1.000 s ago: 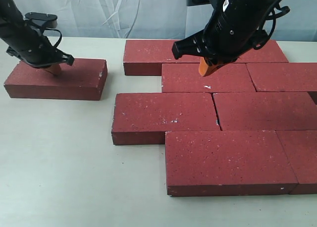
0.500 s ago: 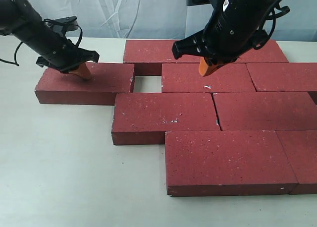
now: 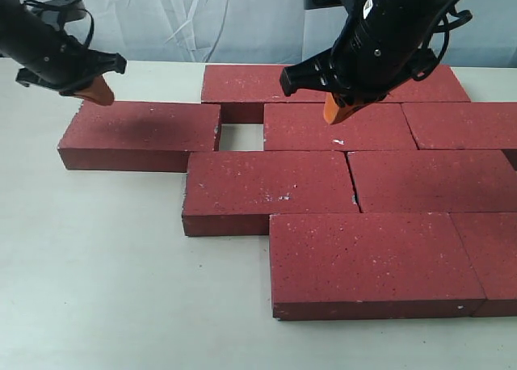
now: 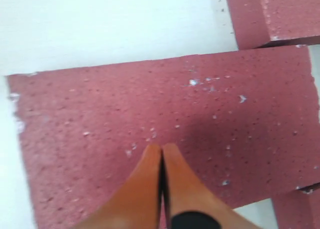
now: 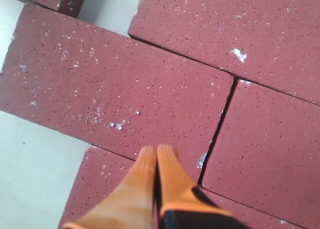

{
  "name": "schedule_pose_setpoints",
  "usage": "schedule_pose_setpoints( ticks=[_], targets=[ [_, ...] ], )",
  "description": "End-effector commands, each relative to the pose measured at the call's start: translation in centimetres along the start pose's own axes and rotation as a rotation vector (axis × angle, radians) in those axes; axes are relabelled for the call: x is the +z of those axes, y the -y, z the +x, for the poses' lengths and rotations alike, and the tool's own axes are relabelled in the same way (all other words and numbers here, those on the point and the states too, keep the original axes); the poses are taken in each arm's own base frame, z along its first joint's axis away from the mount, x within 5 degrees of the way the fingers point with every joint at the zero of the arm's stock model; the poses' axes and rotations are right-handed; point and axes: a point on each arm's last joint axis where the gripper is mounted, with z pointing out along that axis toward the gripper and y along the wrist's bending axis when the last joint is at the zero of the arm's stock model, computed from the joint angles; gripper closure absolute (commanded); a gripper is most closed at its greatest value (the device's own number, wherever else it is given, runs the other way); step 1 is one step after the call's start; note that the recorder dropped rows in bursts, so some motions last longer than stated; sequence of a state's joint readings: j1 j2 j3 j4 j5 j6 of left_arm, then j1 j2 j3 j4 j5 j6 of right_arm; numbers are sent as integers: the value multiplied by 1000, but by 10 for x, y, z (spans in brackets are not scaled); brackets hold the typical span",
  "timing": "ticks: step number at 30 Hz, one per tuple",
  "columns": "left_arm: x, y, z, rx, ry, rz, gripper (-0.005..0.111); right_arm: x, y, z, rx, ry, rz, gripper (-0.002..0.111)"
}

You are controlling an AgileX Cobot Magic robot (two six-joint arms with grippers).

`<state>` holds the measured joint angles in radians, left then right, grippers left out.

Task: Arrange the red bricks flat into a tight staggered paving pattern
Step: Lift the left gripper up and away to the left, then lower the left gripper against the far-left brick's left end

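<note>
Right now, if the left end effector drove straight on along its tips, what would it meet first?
Most likely the top face of the leftmost brick. The shut left end effector points down at it, with nothing visible between them.

We hold our left gripper pinched closed, tilted downward; our right gripper hangs likewise closed, pointing down.

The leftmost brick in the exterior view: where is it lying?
The leftmost brick lies flat at left, under the left gripper, a gap apart from the second-row brick on its right.
</note>
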<state>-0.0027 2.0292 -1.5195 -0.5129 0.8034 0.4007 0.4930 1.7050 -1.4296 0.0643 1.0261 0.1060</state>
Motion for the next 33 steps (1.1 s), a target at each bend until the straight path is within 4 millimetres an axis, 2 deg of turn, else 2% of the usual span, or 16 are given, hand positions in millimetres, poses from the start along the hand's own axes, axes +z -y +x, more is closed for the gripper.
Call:
schedule_pose_setpoints(
  ticks=[1,7,10,14,21,26,33],
  targets=[
    [-21,-27,2,-13,-8,-60,107,-1,1,-1,2,7,-1,109],
    [-31,-70,14,-129,8,-114,107,-1,1,-1,2,7,-1,109],
    [-30,-90,25,-179,18,-147,107,-1,1,-1,2,7,-1,109],
    [-22,-104,40,-229,39,-180,107,-1,1,-1,2,7,-1,109],
    [-10,-105,50,-232,102,-186,107,-1,1,-1,2,7,-1,109],
    [-9,-103,47,-232,129,-158,107,-1,1,-1,2,9,-1,109],
    [-1,-90,44,-192,135,-124,107,-1,1,-1,2,13,-2,109]
  ],
)
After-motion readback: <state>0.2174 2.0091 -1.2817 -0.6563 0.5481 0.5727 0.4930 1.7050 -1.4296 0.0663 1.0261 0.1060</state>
